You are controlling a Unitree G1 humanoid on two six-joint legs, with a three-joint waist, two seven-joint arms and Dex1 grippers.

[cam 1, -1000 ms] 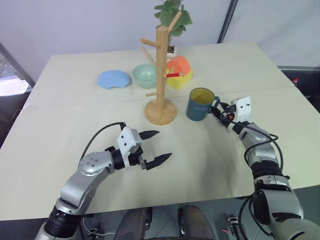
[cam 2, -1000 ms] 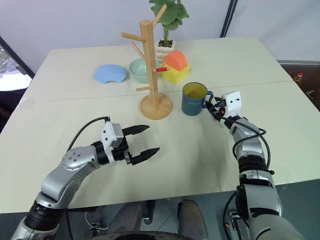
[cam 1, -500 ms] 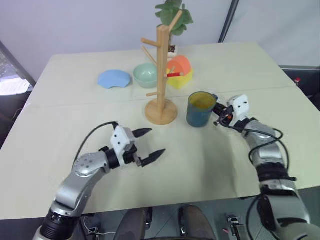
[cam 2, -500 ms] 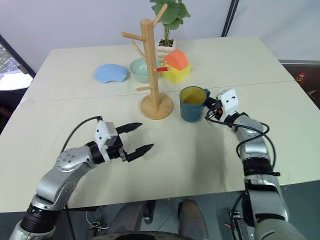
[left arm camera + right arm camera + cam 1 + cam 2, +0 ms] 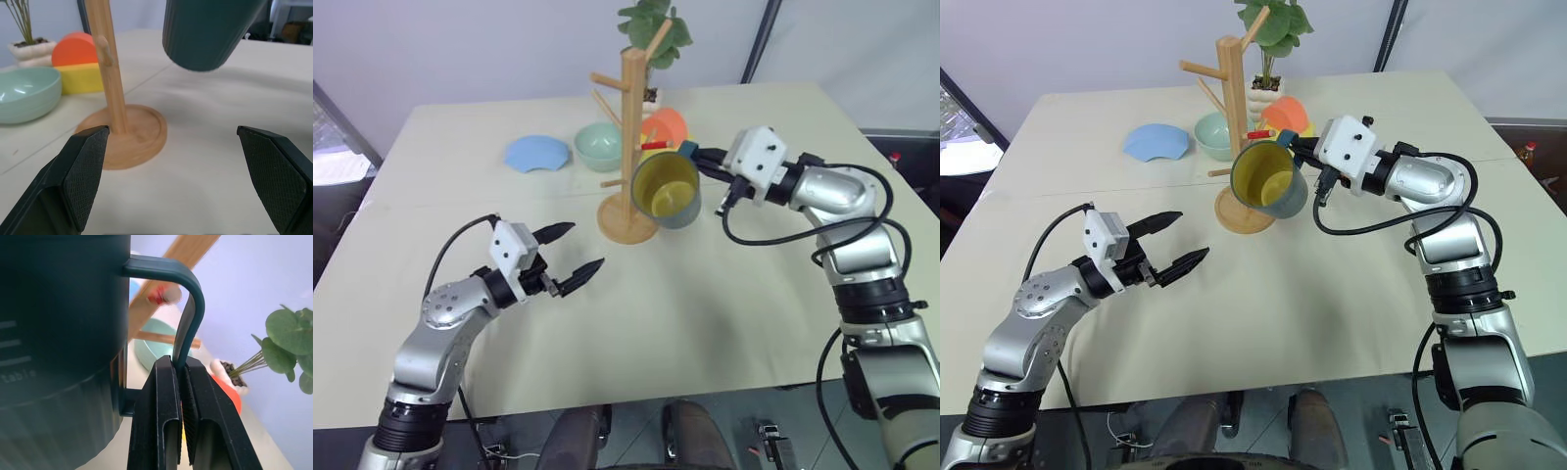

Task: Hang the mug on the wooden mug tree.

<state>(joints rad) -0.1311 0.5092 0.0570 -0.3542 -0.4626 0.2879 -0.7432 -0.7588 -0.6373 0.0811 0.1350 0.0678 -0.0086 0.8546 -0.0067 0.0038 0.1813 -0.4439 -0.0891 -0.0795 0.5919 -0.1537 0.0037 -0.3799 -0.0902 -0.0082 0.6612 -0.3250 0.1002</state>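
Teal mug (image 5: 668,191) aloft beside the wooden mug tree (image 5: 629,157).
Your right gripper (image 5: 178,382) is clamped on its handle, mouth tipped toward you; your left gripper (image 5: 576,257) hangs spread apart over the table (image 5: 705,304).

Worktop (image 5: 754,323): pale cream, with a seam running across it.
Standing on it: wooden mug tree (image 5: 628,137), pale green bowl (image 5: 598,147), blue plate (image 5: 535,154), orange-and-yellow piece (image 5: 668,129), potted plant (image 5: 651,29) at the far edge.
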